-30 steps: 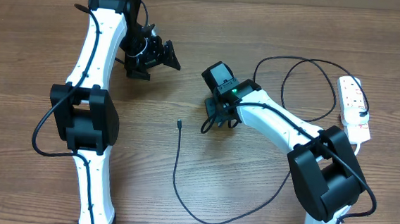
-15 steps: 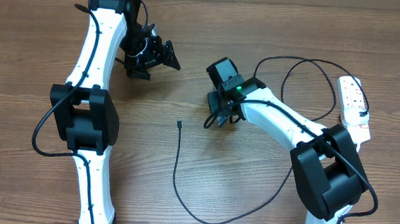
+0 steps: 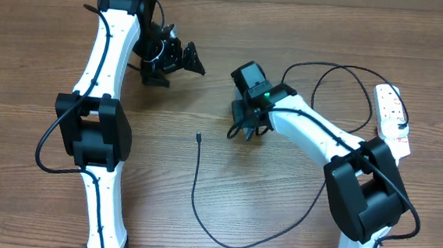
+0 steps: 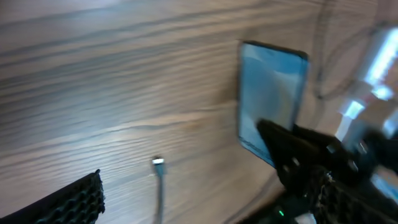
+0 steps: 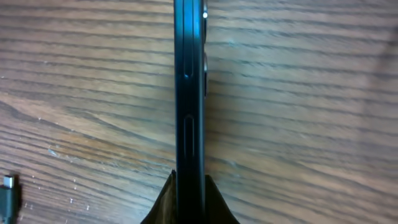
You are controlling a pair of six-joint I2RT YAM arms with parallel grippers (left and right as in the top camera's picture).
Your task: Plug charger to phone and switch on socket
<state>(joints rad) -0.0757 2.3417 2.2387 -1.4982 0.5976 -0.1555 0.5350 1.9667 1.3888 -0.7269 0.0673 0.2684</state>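
R gripper [image 5: 189,200] is shut hard on the phone [image 5: 188,93], pinching it across its thin dark frame. R wrist cam shows the side buttons facing the lens, so I judge the phone is up on edge or tilted, not flat. L wrist cam catches its cyan screen, w/ the R arm just in front. In overhead the phone is hidden under that wrist.

L gripper [image 3: 180,61] is spread wide w/ nothing in it, hanging over the table [image 3: 38,64], well apart from the phone.

Charger tip [image 3: 198,138] lies loose on the wood near the phone, not touching it. Its cable [image 3: 200,208] loops toward me, then back up to the socket [image 3: 391,120] at the right edge. A black plug sits in the strip; can't tell the switch state from here.

My read on progress: early. Phone is secured, nothing else is done. Left to do: pick up the tip, mate it to the port, flip the switch.
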